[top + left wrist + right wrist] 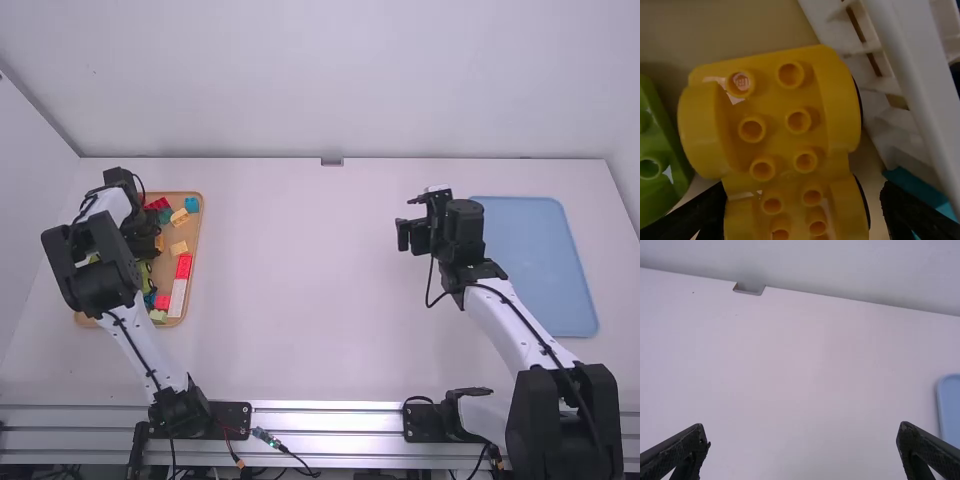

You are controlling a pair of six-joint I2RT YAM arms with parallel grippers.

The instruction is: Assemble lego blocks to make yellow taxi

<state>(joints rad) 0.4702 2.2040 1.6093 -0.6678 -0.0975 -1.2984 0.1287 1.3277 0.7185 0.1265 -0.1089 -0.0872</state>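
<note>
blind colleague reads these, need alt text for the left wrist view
Close-up of the open left gripper at a yellow studded lego shape with rounded sides; a green block lies towards one finger, a white openwork piece and teal block towards the other.

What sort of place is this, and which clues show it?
Probably a robotics lab: the left arm and right arm by a metal rail, a white table, and a tray of toy blocks.

On the table (pixel 310 300) there are two trays: one wooden tray (pixel 199 240), one blue tray (pixel 530 260). Visible within the wooden tray's edges are at least three red blocks (pixel 183 267), two orange blocks (pixel 179 248), one white block (pixel 178 298), one teal block (pixel 192 205), one green block (pixel 657 155) and one yellow wheeled base (pixel 775 115).
</note>
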